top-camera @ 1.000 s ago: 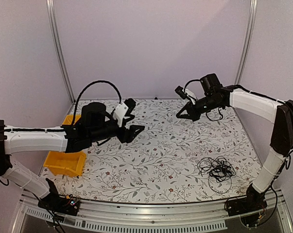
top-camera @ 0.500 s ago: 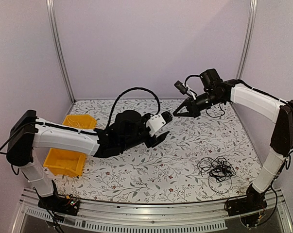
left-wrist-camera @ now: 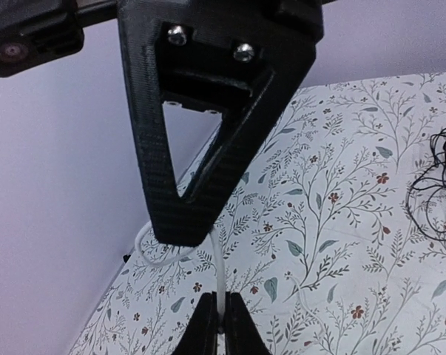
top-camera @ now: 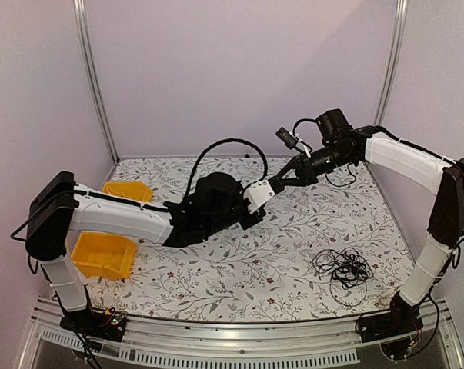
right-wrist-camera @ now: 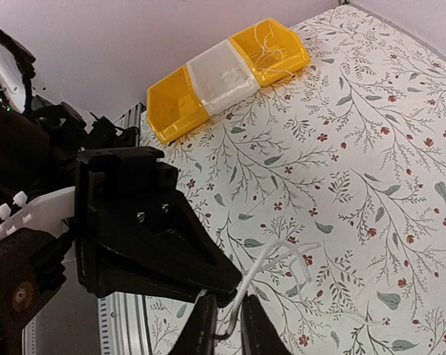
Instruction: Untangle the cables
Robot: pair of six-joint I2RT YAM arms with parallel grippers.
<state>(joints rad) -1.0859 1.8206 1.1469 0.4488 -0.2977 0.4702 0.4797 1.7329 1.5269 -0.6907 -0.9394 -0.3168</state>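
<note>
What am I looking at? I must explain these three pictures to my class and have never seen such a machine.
Two robot arms are bolted to a flowery table. One camera looks down from above; two sit on the wrists, showing each arm's own fingers. Tangled black cables lie near the right arm, yellow bins at the left. In mid-air the left gripper pinches a thin white cable, which also passes between the right gripper's slightly parted fingers.
</note>
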